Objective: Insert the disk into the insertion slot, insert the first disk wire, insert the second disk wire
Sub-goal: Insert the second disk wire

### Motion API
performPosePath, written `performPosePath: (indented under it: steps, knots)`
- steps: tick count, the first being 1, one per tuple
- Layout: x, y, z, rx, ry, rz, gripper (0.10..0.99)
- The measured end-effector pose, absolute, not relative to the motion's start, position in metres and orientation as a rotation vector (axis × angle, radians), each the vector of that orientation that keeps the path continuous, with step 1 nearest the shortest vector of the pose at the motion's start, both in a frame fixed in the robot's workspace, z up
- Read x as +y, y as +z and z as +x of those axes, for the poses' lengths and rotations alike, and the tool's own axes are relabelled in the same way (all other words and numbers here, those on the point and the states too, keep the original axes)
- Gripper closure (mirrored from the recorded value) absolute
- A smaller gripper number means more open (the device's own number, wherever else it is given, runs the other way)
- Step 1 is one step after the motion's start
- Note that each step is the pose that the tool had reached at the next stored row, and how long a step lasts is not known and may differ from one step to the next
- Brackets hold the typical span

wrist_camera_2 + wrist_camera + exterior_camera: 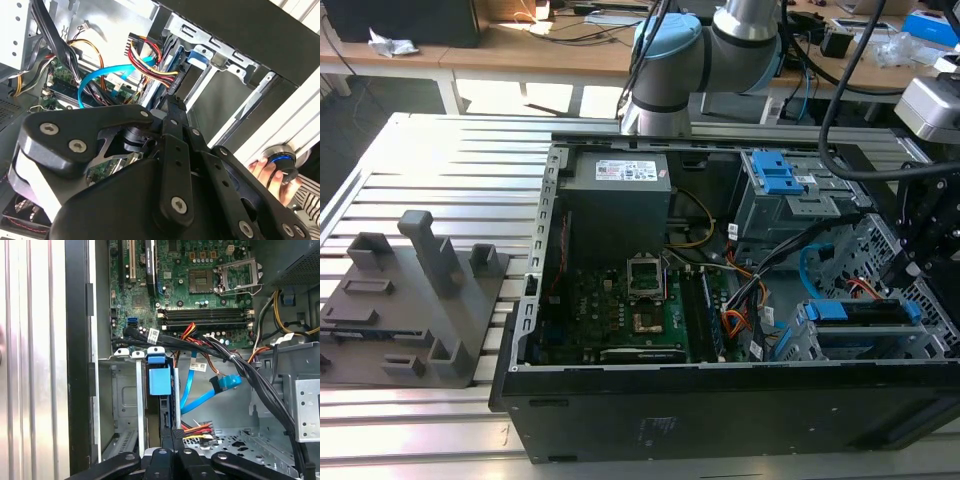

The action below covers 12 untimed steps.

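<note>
black claw (172,435) stood closed, empty, behind the blue-framed grey disk (159,381), likely to seat it in the silver perforated slot (910,345), exterior view's lower right.

The arm (670,60), grey with pale blue joint caps, bends across toward the exterior view's right. In the second wrist view the black gripper (172,102) shows its linkage folded inward, fingers drawn together at the tips.
</note>
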State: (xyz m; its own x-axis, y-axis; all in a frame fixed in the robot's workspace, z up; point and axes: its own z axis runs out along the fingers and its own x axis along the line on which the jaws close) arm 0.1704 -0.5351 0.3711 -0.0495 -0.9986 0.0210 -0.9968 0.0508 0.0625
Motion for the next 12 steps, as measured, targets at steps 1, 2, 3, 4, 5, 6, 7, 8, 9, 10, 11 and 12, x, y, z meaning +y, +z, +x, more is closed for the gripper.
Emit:
performPosePath:
  steps: [1, 2, 3, 4, 5, 6, 7, 8, 9, 10, 11, 12]
  knots:
    - [-0.535, 0.371, 0.169, -2.234, -0.048, 2.125, 0.980]
    - [-0.535, 0.371, 0.168, -2.234, -0.048, 2.125, 0.980]
    - [-0.535, 0.371, 0.167, -2.234, -0.048, 2.125, 0.980]
    - [-0.535, 0.371, 0.165, -2.234, -0.048, 2.125, 0.980]
    - [-0.535, 0.371, 0.164, -2.234, -0.048, 2.124, 0.980]
    - [-0.535, 0.371, 0.163, -2.234, -0.048, 2.124, 0.980]
    - [-0.535, 0.371, 0.162, -2.234, -0.048, 2.124, 0.980]
    - [-0.535, 0.371, 0.161, -2.234, -0.048, 2.124, 0.980]
    - [-0.535, 0.371, 0.159, -2.234, -0.048, 2.125, 0.980]
    - [-0.535, 0.371, 0.156, -2.234, -0.048, 2.125, 0.980]
    - [-0.535, 0.371, 0.153, -2.234, -0.048, 2.125, 0.980]
    - [-0.535, 0.371, 0.145, -2.234, -0.048, 2.124, 0.980]
